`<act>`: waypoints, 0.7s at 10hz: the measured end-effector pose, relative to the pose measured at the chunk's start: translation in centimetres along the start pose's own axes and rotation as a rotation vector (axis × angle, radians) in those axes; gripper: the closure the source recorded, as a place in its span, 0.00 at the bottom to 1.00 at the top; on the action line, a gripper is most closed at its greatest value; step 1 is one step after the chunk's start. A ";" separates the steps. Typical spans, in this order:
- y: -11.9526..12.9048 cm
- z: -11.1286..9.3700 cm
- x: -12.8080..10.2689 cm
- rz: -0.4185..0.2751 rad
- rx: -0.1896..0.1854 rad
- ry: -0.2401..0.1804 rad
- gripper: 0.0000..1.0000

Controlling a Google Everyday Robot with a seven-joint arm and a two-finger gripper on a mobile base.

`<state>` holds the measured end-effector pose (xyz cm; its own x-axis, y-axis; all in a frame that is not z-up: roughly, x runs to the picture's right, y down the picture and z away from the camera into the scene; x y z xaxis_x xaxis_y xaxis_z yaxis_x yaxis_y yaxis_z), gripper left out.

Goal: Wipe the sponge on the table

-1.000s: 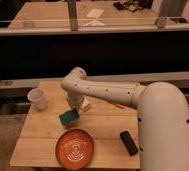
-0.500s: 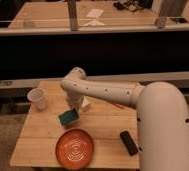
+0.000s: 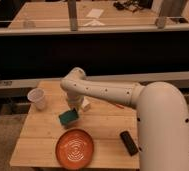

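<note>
The sponge [image 3: 68,117], a small dark green block with a yellowish edge, lies near the middle of the light wooden table [image 3: 40,131]. My gripper [image 3: 74,107] points down at the end of the white arm, directly above and just behind the sponge. The wrist hides its lower part, and I cannot make out contact with the sponge.
An orange plate [image 3: 75,148] sits in front of the sponge. A clear plastic cup [image 3: 37,98] stands at the table's left rear. A black block [image 3: 128,142] lies at the right front, a small white block [image 3: 86,104] beside the gripper. A long bench runs behind.
</note>
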<state>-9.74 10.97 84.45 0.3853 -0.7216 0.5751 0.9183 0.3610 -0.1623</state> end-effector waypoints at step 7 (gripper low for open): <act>-0.2 0.1 0.0 -0.003 0.000 0.003 0.96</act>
<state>-9.92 10.91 84.54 0.3826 -0.7247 0.5731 0.9196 0.3586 -0.1605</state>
